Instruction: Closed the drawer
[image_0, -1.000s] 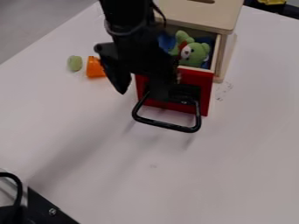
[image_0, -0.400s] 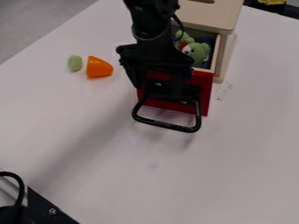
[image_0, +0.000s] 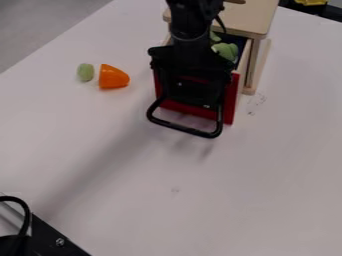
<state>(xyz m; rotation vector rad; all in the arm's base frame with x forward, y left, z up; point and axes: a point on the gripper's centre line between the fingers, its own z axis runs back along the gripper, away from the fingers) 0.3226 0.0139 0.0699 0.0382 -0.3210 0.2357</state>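
The gripper (image_0: 194, 92) is in front of the toy cabinet, low against the outer side of the red drawer front (image_0: 228, 105); it stands open, its fingers spread above the black handle loop. The handle (image_0: 184, 129) juts out toward the camera. The drawer is partly pulled out of the wooden cabinet (image_0: 250, 17). Inside it, a green plush toy (image_0: 226, 51) is partly hidden behind the arm. Contact between fingers and drawer front cannot be made out for certain.
An orange cup-like piece (image_0: 113, 77) and a pale green piece (image_0: 85, 72) lie on the white table (image_0: 267, 190) left of the drawer. Black hardware (image_0: 50, 240) with a cable occupies the lower left corner.
The gripper has moved right to the middle of the drawer front. The red front and its handle have shifted slightly up and left, toward the cabinet, and the plush toy has moved with the drawer.
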